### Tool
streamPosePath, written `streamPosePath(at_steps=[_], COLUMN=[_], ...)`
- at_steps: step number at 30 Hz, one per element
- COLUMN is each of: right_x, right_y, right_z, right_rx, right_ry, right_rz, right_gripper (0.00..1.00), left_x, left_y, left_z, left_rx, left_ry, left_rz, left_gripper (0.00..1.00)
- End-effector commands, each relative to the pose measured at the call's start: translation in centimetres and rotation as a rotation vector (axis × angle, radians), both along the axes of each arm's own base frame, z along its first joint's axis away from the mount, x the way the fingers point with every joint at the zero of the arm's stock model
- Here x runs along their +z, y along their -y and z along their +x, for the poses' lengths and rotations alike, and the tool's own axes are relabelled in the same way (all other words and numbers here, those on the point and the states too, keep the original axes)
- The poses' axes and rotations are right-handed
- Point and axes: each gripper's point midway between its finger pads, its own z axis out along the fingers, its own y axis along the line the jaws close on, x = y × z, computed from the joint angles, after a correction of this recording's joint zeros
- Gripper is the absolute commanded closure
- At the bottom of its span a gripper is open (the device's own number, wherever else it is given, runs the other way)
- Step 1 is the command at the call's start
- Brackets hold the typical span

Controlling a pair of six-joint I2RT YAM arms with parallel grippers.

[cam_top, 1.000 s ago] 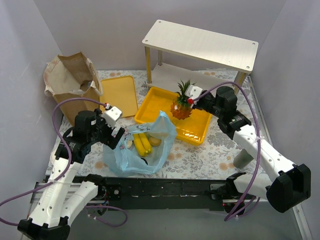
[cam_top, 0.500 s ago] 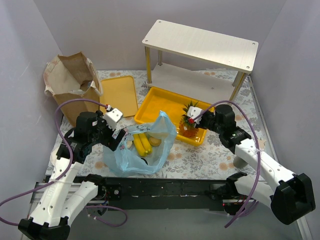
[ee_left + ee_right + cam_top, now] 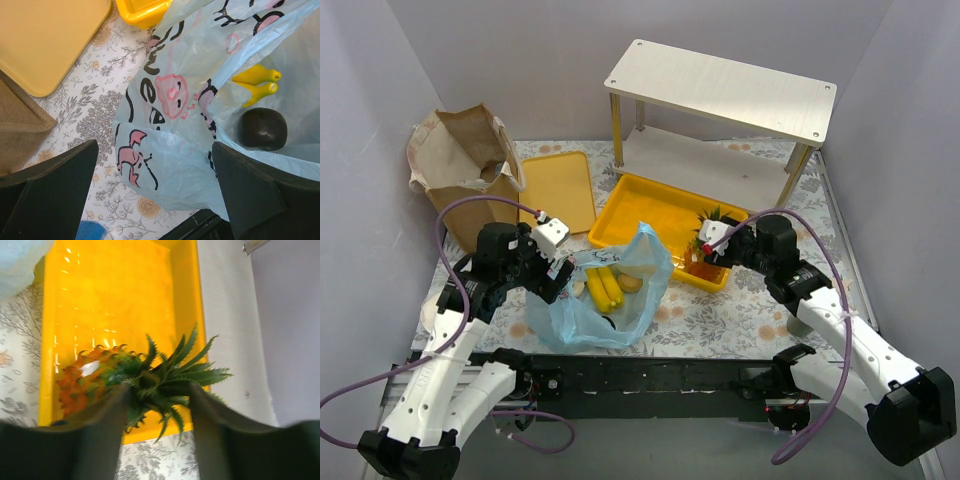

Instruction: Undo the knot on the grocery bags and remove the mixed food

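Left gripper (image 3: 155, 145) wide open, empty, over blue bag (image 3: 170, 95) with bananas (image 3: 257, 82), right gripper (image 3: 159, 390) parted astride pineapple (image 3: 85, 382) crown, in yellow tray (image 3: 110, 300) at bag's 2 o'clock, shelf (image 3: 720, 85) beyond

We see bright, even overhead light and soft shadows; glare streaks the yellow tray (image 3: 100, 315), and the right wrist view blurs close up.
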Motion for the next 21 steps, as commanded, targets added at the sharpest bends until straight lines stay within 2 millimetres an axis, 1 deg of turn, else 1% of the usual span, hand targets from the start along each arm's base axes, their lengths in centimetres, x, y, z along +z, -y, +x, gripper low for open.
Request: streamPosePath(at_steps=[1, 2, 3, 4, 5, 6, 7, 9, 10, 12, 13, 14, 15, 16, 17, 18, 19, 20, 21], right_x=[8.9, 10.5, 14.1, 15.6, 17.1, 19.0, 19.6, 20.2, 21.4, 22.2, 23.1, 23.2, 22.1, 21.9, 20.9, 20.3, 19.6, 18.5, 17.6], right_y=[-1.3, -1.8, -2.3, -3.0, -3.3, -3.7, -4.0, -4.2, -4.8, -5.9, -7.5, -8.5, -9.8, -11.5, -12.6, -13.4, -14.7, -15.9, -16.7], right_z=[-0.2, -0.5, -0.7, -1.3, -1.5, -1.7, -1.9, -1.7, -2.6, -3.8, -5.5, -6.3, -6.9, -8.7, -9.1, -9.8, -11.7, -12.1, -12.8], right_rx=[0.028, 0.043, 0.068, 0.107, 0.121, 0.134, 0.143, 0.137, 0.187, 0.265, 0.346, 0.392, 0.437, 0.527, 0.562, 0.603, 0.681, 0.723, 0.753], right_ry=[0.103, 0.095, 0.139, 0.132, 0.131, 0.128, 0.126, 0.127, 0.147, 0.157, 0.161, 0.152, 0.114, 0.122, 0.104, 0.101, 0.078, 0.078, 0.066], right_rz=[0.164, 0.216, 0.267, 0.304, 0.333, 0.366, 0.371, 0.365, 0.37, 0.369, 0.38, 0.378, 0.352, 0.33, 0.31, 0.29, 0.271, 0.238, 0.219], right_gripper=[0.31, 0.14, 0.13, 0.13, 0.13, 0.13, 0.13, 0.15, 0.17, 0.26, 0.29, 0.37, 0.4, 0.43, 0.49, 0.53, 0.57, 0.67, 0.71], left_x=[0.9, 0.9, 0.9, 0.9, 0.8, 0.8, 0.9, 1.1, 1.4, 1.5, 1.6, 1.6, 1.7, 1.8, 2.5, 2.8, 3.0, 3.2, 3.8], left_y=[0.8, 0.8, 0.8, 0.8, 0.8, 0.8, 0.8, 0.8, 0.7, 0.5, 0.4, 0.3, 0.2, 0.2, 0.1, 0.1, 0.1, -0.1, -0.2], left_z=[-0.2, -0.2, -0.2, -0.2, -0.2, -0.2, -0.1, -0.2, -0.2, -0.2, -0.3, -0.3, -0.2, -0.1, 0.1, 0.4, 0.7, 0.9, 1.2], left_rx=[-0.036, -0.038, -0.038, -0.033, -0.034, -0.035, -0.032, -0.032, -0.028, -0.022, -0.019, -0.017, -0.014, -0.016, -0.016, -0.017, -0.015, -0.008, -0.001], left_ry=[-0.004, -0.005, -0.005, -0.007, -0.01, -0.01, -0.009, -0.008, -0.006, -0.003, -0.001, 0.003, 0.007, 0.01, 0.029, 0.037, 0.04, 0.043, 0.057], left_rz=[-0.035, -0.037, -0.037, -0.037, -0.037, -0.036, -0.038, -0.038, -0.037, -0.03, -0.026, -0.02, -0.018, -0.014, -0.009, -0.003, 0.004, 0.012, 0.016], left_gripper=[0.02, 0.02, 0.02, 0.02, 0.02, 0.02, 0.02, 0.02, 0.02, 0.02, 0.02, 0.02, 0.02, 0.02, 0.02, 0.02, 0.02, 0.02, 0.02])
